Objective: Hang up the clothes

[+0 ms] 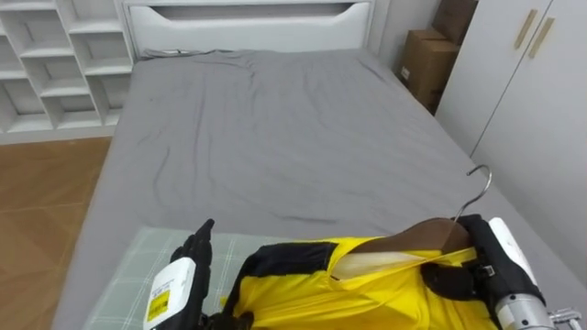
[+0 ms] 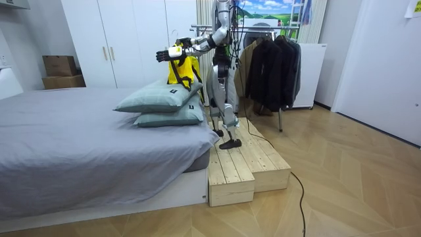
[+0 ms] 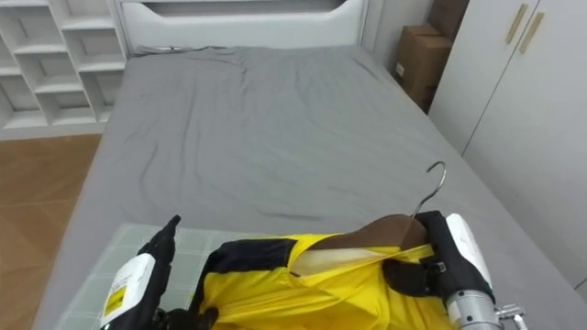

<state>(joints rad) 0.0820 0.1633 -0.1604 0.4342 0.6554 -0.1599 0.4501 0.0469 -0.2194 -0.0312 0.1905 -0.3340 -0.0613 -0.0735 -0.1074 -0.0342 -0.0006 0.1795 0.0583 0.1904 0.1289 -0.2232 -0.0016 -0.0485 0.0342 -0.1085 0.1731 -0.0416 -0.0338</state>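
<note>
yellow shirt [image 1: 321, 293] on hanger [image 1: 413, 240], held over the bed's [image 1: 275, 137] foot edge. right hand [image 1: 472, 261] clenched on hanger; left hand [image 1: 183, 280] flat beside shirt. carry step; next likely turn, hook rail by dark coats [image 2: 270, 66].

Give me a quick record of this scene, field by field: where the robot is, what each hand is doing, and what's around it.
robot: stands on a wooden step at the foot of the bed
shirt: yellow with black trim, on a wooden hanger, held up above the pillows
right hand: fingers curled round the hanger
left hand: fingers straight, beside the shirt's other shoulder
behind the robot: rack of dark coats
hung yet: no
</note>
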